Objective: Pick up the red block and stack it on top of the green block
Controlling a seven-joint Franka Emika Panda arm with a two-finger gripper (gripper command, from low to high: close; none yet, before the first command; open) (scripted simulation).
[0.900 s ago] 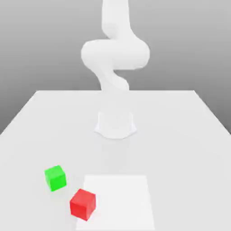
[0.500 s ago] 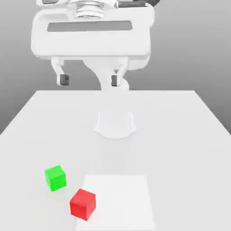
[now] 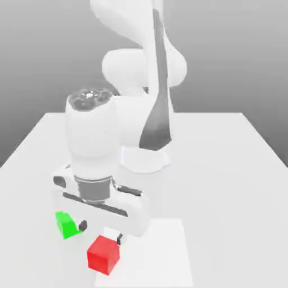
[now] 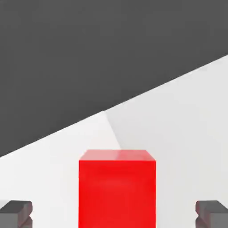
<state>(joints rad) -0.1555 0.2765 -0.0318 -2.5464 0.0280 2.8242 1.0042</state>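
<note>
The red block (image 3: 103,254) sits on the table near the front, at the left edge of a paler white square. In the hand view the red block (image 4: 117,189) lies centred between the two dark fingertips (image 4: 15,213), with wide gaps on both sides. My gripper (image 3: 101,233) is open and hangs just above and behind the red block, not touching it. The green block (image 3: 66,224) rests on the table to the exterior view's left of the red one, with the hand hiding part of it.
A paler white square patch (image 3: 163,253) marks the table (image 3: 236,169) at the front centre. The arm's round base (image 3: 147,160) stands mid-table behind the blocks, and the arm's links rise above it.
The hand has come down from high above the table to just over the red block, turning as it dropped. Its fingers stay wide apart. Neither block has moved.
</note>
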